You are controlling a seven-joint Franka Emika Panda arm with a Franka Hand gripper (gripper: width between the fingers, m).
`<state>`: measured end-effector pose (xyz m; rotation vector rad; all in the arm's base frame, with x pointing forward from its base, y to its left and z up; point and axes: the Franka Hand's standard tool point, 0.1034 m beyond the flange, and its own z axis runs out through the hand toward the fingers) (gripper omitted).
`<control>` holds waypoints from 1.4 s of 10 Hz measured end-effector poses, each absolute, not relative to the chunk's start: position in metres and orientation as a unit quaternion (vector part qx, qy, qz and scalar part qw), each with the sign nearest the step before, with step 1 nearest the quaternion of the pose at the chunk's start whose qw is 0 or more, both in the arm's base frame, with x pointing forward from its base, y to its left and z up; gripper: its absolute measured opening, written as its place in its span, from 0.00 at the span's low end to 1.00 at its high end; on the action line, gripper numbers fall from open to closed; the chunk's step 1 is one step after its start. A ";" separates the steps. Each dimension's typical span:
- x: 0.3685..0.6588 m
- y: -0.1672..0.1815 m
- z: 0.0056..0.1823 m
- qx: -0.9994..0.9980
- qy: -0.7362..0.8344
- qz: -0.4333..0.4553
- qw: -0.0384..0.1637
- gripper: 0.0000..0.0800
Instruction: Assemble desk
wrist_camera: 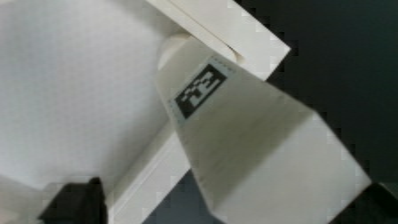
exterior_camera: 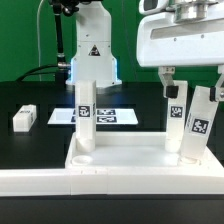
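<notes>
White plastic desk top (exterior_camera: 125,160), wide, flat, rectangular with a raised rim, lies on the black table (exterior_camera: 30,95) in the foreground of the exterior view. It sits just behind a long white L-shaped rail (exterior_camera: 30,182).

Three short square white legs with black-and-white tags stand on it:
- The first leg (exterior_camera: 85,120) is upright at the corner on the exterior view's left.
- The second leg (exterior_camera: 177,125) is near the end on the exterior view's right, roughly upright.
- The third leg (exterior_camera: 201,125) is just beside the second and tilted, its upper end leaning toward the exterior view's right.

Can't tell whether any of them is seated in a socket.

A loose leg (exterior_camera: 25,117), same white plastic, lies flat on the table well apart on the exterior view's left. The marker board (exterior_camera: 112,117) lies flat behind the desk top, in front of the white robot base (exterior_camera: 92,50).

The gripper (exterior_camera: 195,90) hangs over the second and third legs. Its jaws are spread wide, one dark finger (exterior_camera: 169,84) in front of the second leg's upper part, the other near the frame edge by the third leg's upper end. It grips nothing.

The wrist view is close and blurry. It shows a white leg with its tag (wrist_camera: 199,88) slanting across the picture, and the pale surface beside it is probably the desk top. A dark fingertip (wrist_camera: 71,200) shows at the edge, apart from the leg.
</notes>
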<state>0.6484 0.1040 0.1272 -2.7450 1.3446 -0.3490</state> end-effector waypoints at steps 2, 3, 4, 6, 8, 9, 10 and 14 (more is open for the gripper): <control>0.651 0.116 0.122 -0.912 0.389 -0.125 0.031 0.81; 0.651 0.119 0.120 -0.924 0.361 -0.126 0.022 0.81; 0.651 0.120 0.119 -0.932 0.338 -0.127 0.016 0.81; 0.648 0.119 0.116 -0.946 0.297 -0.127 0.006 0.81; 0.649 0.121 0.116 -0.960 0.248 -0.128 -0.007 0.81; 0.649 0.126 0.116 -0.969 0.211 -0.128 -0.021 0.81; 0.649 0.130 0.113 -0.973 0.191 -0.127 -0.029 0.81; 0.639 0.145 0.106 -0.976 0.177 -0.124 -0.033 0.81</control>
